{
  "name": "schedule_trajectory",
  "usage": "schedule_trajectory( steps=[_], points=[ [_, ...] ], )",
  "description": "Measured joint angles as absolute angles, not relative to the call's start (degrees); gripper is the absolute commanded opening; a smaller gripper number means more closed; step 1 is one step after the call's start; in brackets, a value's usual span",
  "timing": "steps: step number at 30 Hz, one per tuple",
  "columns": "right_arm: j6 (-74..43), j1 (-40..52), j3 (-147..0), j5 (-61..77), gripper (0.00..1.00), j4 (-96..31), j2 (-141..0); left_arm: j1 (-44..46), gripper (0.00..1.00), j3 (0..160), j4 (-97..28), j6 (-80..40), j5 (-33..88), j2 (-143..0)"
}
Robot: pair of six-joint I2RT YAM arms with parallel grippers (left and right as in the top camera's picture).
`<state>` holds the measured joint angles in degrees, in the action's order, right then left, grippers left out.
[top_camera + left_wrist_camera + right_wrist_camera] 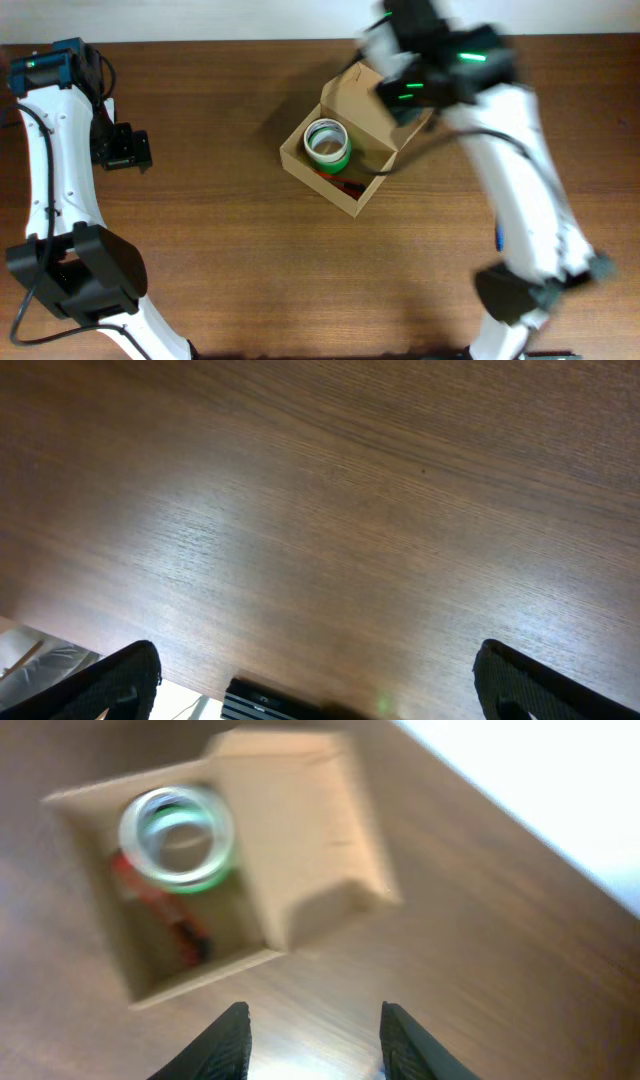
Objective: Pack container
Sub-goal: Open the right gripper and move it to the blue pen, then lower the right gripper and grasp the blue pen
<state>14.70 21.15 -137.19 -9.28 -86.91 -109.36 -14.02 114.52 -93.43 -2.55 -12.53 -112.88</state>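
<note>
Dark fingertips point(120, 685) of my left jaws sit at the two bottom corners of the left wrist view. They are spread wide, with nothing between them but bare brown wood-grain worktop point(320, 510). From overhead these jaws hang over the left side of the worktop, well apart from everything else, holding and touching nothing.

Fingertips point(232, 1040) of my right jaws show at the bottom of the right wrist view, parted and empty, over bare wood just beside the container point(290, 830). That view is blurred, and so is my right arm point(520, 170) from overhead.

Across the worktop point(200, 250) the grain runs dark and even, with a soft sheen under the lights. A pale strip of room point(200, 20) lies beyond the far edge.

By the far edge, a little right of the middle, sits the container point(310, 178), turned at an angle to the edges. Its flap lid point(365, 105) stands open on the far right side. Inside lies a green tape roll point(327, 143) flat on its side, with its hole facing up. A red and black thing point(345, 185) lies beside it on the floor of the box; I cannot tell what it is.
</note>
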Motion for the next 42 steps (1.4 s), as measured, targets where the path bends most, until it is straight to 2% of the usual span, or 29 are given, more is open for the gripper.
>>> schedule_trajectory(
  steps=[3, 6, 11, 13, 22, 29, 42],
  points=[
    [14.00, 13.89, -132.03, -10.44, 0.55, -84.01, -100.27, -14.02, 1.00, 114.52, -93.45, -2.55, -12.51, -112.88],
    [13.41, 2.87, -122.39, -11.33, 0.64, -79.83, -90.65, -14.02, 1.00, 114.52, -93.45, -2.55, -12.51, -112.88],
    [12.80, -17.04, -106.78, -8.47, 0.65, -77.34, -83.94, -14.02, 1.00, 114.52, -93.43, -2.55, -12.53, -112.88],
    [11.97, -20.12, -102.41, -6.07, 0.65, -77.52, -85.01, -14.00, 1.00, 114.52, -93.41, -2.55, -12.51, -112.88],
    [12.12, -20.60, -81.25, -1.78, 0.68, -68.20, -93.95, -14.02, 1.00, 114.52, -93.43, -2.55, -12.53, -112.88],
    [12.01, -20.27, -80.38, -1.08, 0.63, -67.40, -102.61, -14.02, 1.00, 114.52, -93.43, -2.55, -12.51, -112.88],
    [11.97, -17.12, -80.34, 1.65, 0.62, -65.87, -114.78, -14.02, 1.00, 114.52, -93.43, -2.55, -12.53, -112.88]
  ],
)
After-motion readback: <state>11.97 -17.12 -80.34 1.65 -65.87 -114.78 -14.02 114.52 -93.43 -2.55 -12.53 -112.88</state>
